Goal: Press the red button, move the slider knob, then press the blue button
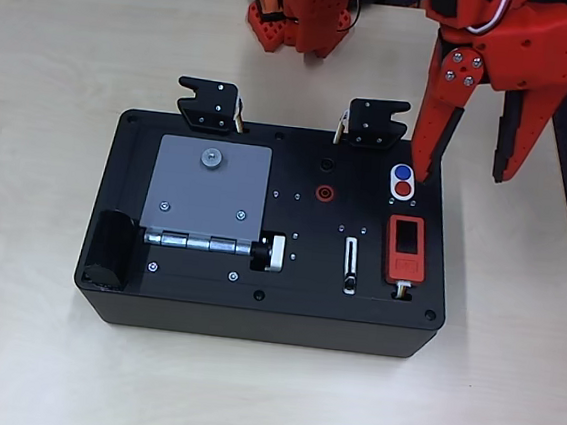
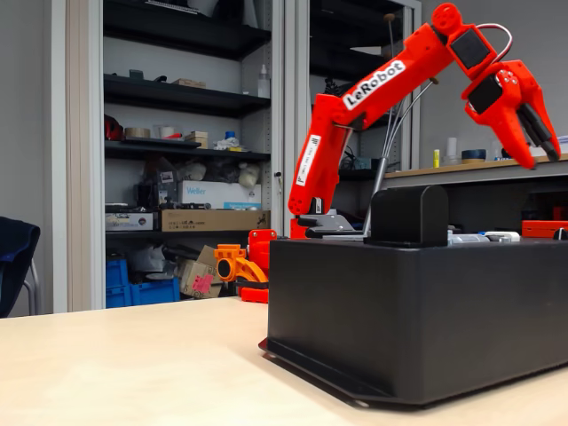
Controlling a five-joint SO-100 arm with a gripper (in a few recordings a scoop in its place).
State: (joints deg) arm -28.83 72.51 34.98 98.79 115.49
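A black box (image 1: 255, 300) sits mid-frame in the overhead view on a pale table (image 1: 29, 349). At the box's right side, a white oval holds the blue button (image 1: 402, 172) above the red button (image 1: 403, 189), the two close together. Below them lies a red device (image 1: 404, 249) with a dark screen. Left of that device is a narrow white-rimmed slot (image 1: 350, 264) with the slider knob (image 1: 350, 281) near its lower end.

The orange gripper (image 1: 469, 165) enters from the upper right, fingers spread well apart and holding nothing. Its left finger (image 1: 433, 137) ends just right of the blue button; the other finger hangs beyond the box's right edge. In the fixed view the gripper (image 2: 541, 146) hovers well above the box top at the upper right.

The first press looks not yet made. To do it well, the finger tip likely needs to shift slightly down-frame and left over the red button, then descend straight, keeping clear of its blue twin.
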